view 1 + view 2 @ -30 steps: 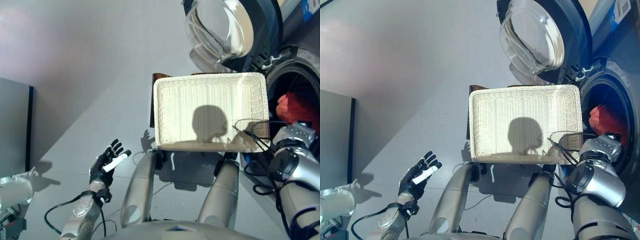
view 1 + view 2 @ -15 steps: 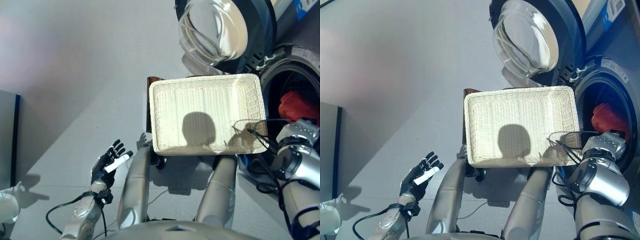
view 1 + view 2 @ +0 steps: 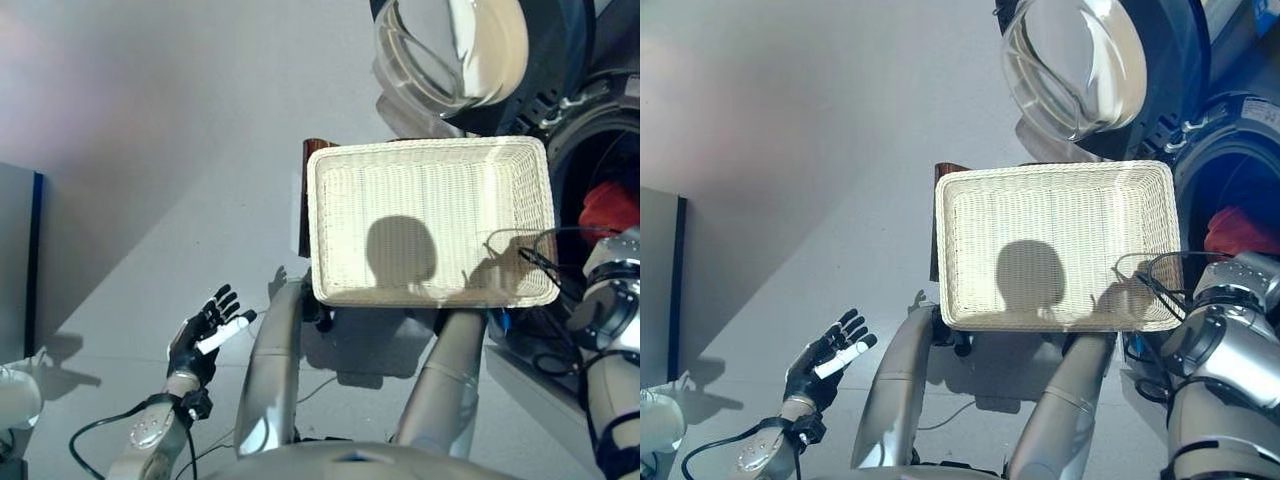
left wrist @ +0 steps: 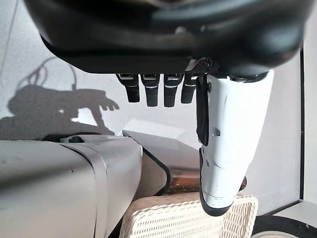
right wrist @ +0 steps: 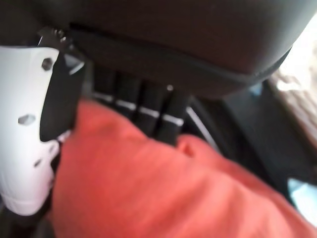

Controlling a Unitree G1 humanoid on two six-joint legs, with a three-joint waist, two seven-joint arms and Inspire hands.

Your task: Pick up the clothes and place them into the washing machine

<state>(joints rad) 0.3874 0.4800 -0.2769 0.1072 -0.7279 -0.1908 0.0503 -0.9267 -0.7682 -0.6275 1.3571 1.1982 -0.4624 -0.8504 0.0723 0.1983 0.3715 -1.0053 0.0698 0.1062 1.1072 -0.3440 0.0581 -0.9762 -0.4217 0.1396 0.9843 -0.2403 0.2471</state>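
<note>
A red cloth (image 3: pixel 1235 230) lies inside the washing machine's drum (image 3: pixel 600 150) at the right, whose round glass door (image 3: pixel 450 50) stands open at the top. My right arm reaches into the drum. In the right wrist view my right hand (image 5: pixel 173 34) hangs right over the red cloth (image 5: pixel 163 193), which bulges up against it. The white wicker basket (image 3: pixel 450 200) in the middle holds nothing. At the lower left my left hand (image 3: pixel 205 340) is open over the floor, away from the basket.
The basket rests on a low brown stand (image 3: pixel 310 150) just left of the machine. A grey cabinet (image 3: pixel 15 260) fills the left edge, with a white rounded object (image 3: pixel 15 395) below it. Grey floor spreads between the cabinet and the basket.
The whole view has shifted a little. My left hand sits slightly lower than before. My right arm stays reaching into the drum, by the red cloth.
</note>
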